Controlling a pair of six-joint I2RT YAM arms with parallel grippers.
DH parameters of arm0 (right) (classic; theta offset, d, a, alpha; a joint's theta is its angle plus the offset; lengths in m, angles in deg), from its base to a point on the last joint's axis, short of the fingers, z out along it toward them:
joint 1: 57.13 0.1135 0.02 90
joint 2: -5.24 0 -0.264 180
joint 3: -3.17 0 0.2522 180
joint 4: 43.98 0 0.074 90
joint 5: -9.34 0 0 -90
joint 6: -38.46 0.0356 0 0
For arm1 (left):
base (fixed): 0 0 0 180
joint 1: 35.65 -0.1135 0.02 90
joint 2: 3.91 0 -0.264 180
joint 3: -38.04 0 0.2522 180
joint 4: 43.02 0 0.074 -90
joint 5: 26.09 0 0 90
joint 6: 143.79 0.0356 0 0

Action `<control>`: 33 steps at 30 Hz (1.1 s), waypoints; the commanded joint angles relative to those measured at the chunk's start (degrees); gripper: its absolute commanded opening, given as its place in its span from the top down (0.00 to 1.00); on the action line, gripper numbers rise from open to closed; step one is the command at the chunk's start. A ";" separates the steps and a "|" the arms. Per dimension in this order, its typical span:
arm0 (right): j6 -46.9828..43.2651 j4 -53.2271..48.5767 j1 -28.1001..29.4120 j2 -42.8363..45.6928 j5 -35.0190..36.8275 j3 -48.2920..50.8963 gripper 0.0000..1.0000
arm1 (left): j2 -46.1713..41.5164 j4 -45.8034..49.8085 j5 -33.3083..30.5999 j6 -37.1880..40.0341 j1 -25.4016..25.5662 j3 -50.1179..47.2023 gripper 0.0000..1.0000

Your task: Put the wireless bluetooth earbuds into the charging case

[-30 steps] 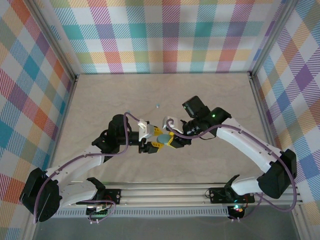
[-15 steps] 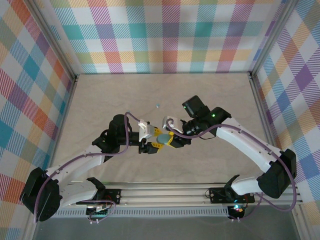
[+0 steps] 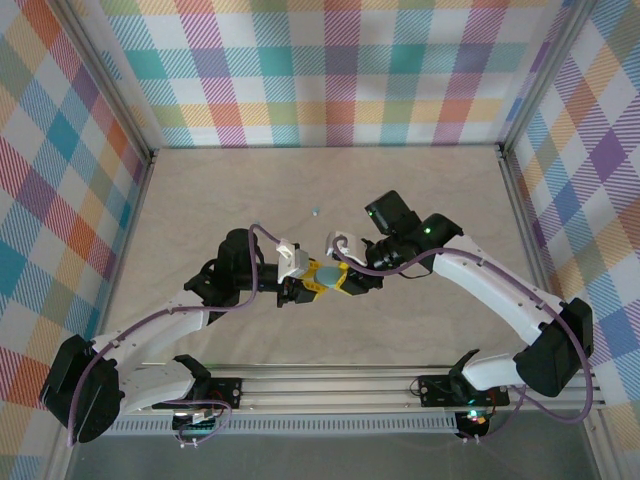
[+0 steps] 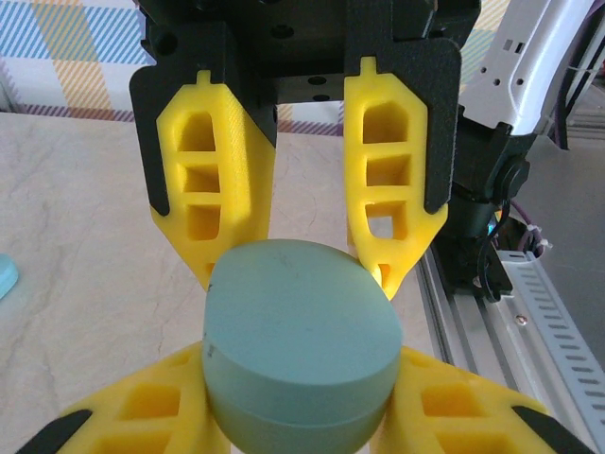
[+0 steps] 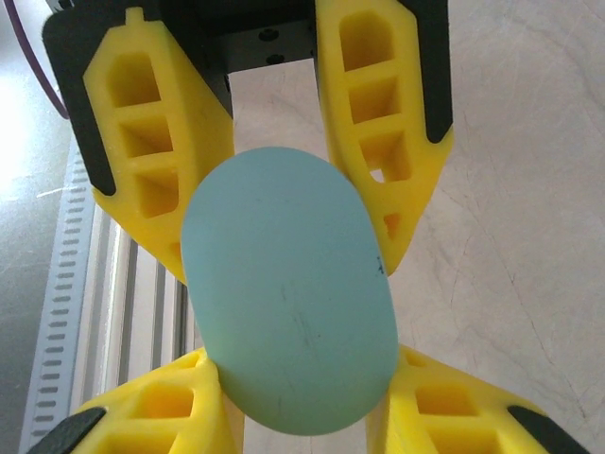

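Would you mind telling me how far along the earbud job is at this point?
Done: nothing that shows; the charging case looks closed, and two earbuds lie loose on the table. In hand: the left gripper and the right gripper both clamp the case from opposite sides. Left: open it, fetch the earbuds, seat them.

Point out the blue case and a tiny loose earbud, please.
charging case [image 5: 288,322]: right wrist view, middle of its rounded face.
earbud [image 3: 315,212]: top external view, centre of the pale speck.
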 commanded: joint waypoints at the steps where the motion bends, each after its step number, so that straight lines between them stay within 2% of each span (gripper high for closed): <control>1: 2.50 4.49 0.31 1.58 -0.47 -0.01 0.70 | -0.99 -0.71 -0.04 -0.46 0.11 1.33 0.83; 3: 5.49 8.66 0.23 3.35 2.22 1.75 0.55 | -1.35 -1.12 -0.74 -1.33 0.03 0.91 0.84; 5: 7.51 13.09 -0.06 5.77 3.96 4.03 0.45 | -1.69 -1.86 -1.43 -3.34 -0.47 0.24 0.85; 12: 13.83 26.63 -0.41 13.94 8.70 12.79 0.27 | -4.41 -9.23 -3.19 -13.89 -2.87 -4.35 0.87; 21: 14.94 21.37 -0.16 8.32 4.15 7.91 0.24 | -8.45 -8.58 -5.64 -15.63 -2.92 -6.41 0.87; 26: 15.10 22.78 0.33 6.95 1.98 7.67 0.24 | -8.95 -8.36 -5.81 -15.74 -2.88 -6.66 0.87; 33: 16.87 25.94 0.65 4.98 4.14 7.35 0.24 | -8.88 -8.07 -5.40 -15.43 -2.88 -6.84 0.87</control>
